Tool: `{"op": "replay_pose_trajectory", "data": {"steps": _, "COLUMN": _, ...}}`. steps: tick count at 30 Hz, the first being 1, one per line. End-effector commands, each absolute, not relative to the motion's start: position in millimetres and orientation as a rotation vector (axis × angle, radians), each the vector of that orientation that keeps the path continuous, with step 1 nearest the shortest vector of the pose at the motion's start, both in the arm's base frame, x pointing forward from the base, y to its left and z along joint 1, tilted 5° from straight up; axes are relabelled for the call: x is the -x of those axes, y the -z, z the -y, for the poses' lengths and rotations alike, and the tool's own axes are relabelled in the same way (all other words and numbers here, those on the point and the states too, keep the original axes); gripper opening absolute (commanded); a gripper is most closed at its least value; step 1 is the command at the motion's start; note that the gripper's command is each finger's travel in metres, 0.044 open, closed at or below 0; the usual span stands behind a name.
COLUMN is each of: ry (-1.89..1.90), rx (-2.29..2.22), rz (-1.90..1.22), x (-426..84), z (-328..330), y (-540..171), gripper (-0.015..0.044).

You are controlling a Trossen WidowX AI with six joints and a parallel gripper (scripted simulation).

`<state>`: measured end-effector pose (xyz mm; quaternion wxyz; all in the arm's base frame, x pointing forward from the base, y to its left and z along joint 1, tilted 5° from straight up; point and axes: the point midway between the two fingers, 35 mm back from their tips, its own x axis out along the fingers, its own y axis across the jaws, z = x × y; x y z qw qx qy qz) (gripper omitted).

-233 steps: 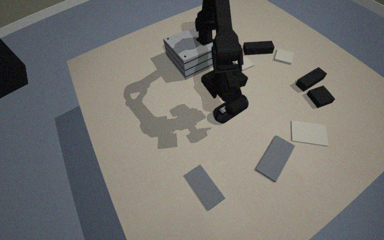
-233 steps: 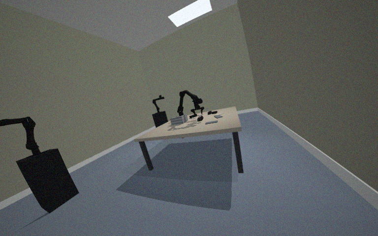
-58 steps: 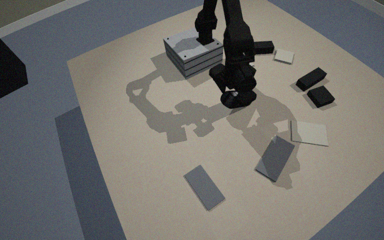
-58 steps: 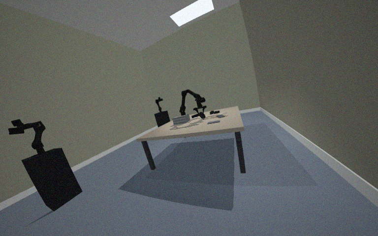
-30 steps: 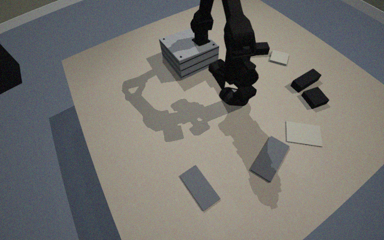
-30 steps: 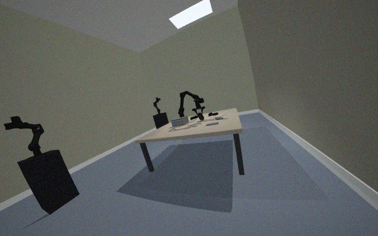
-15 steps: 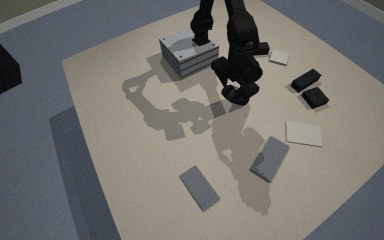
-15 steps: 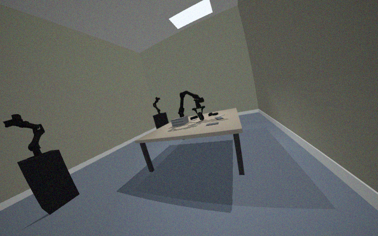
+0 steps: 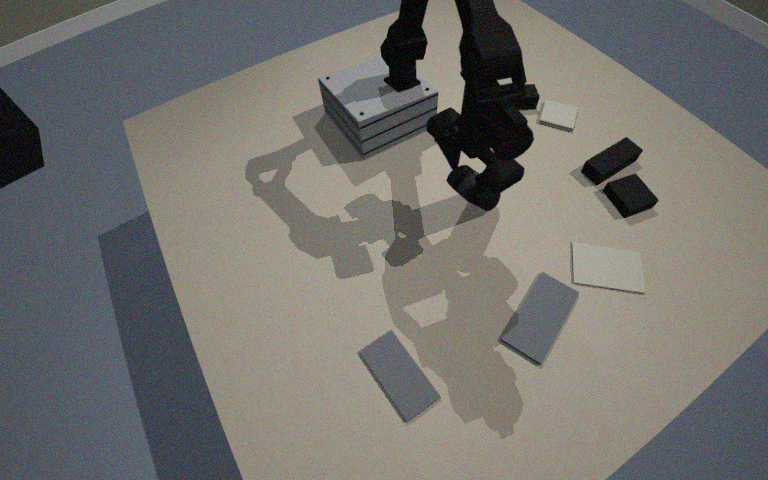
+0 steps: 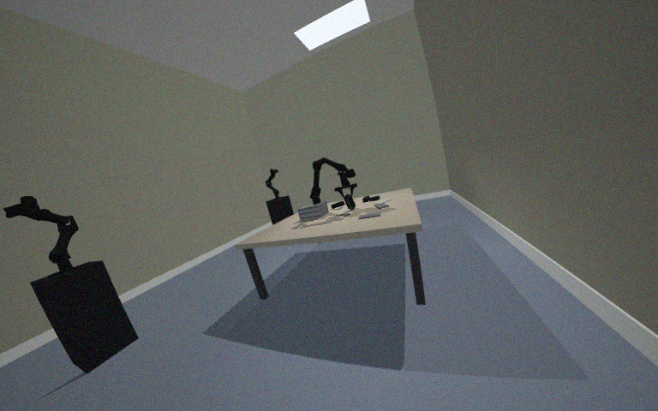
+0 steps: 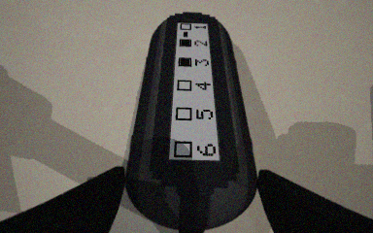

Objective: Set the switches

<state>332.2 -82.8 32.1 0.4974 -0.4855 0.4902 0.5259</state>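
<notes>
Jaws clamping 1 ctrl unit, 2/6 sqs filled

Olive-grey walls with a pale baseboard surround a blue-grey floor. A bright rectangular light panel shines overhead; below, a light wooden table stands on dark legs.

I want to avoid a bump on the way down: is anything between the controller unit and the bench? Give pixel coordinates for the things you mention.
Nothing visible stands between the controller unit [image 9: 474,187] [image 10: 347,201] [image 11: 228,121] and the bench [image 9: 283,367] [image 10: 301,236] [image 11: 63,29]; the grey stack [image 9: 345,96] [image 10: 310,213] is off to one side.
</notes>
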Motion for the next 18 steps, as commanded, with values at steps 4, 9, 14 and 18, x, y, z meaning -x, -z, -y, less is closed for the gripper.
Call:
{"op": "replay_pose_trajectory", "data": {"steps": 4, "ry": -1.281, "rx": 1.171, "rz": -1.173, "x": -333, "z": 72, "y": -36, "gripper": 0.0335}}
{"op": "replay_pose_trajectory", "data": {"steps": 9, "ry": -1.281, "rx": 1.171, "rz": -1.173, "x": -333, "z": 68, "y": -37, "gripper": 0.0335}}
{"op": "replay_pose_trajectory", "data": {"steps": 14, "ry": -1.281, "rx": 1.171, "rz": -1.173, "x": -332, "z": 64, "y": -39, "gripper": 0.0335}}
{"op": "replay_pose_trajectory", "data": {"steps": 18, "ry": -1.281, "rx": 1.171, "rz": -1.173, "x": -332, "z": 61, "y": -40, "gripper": 0.0335}}
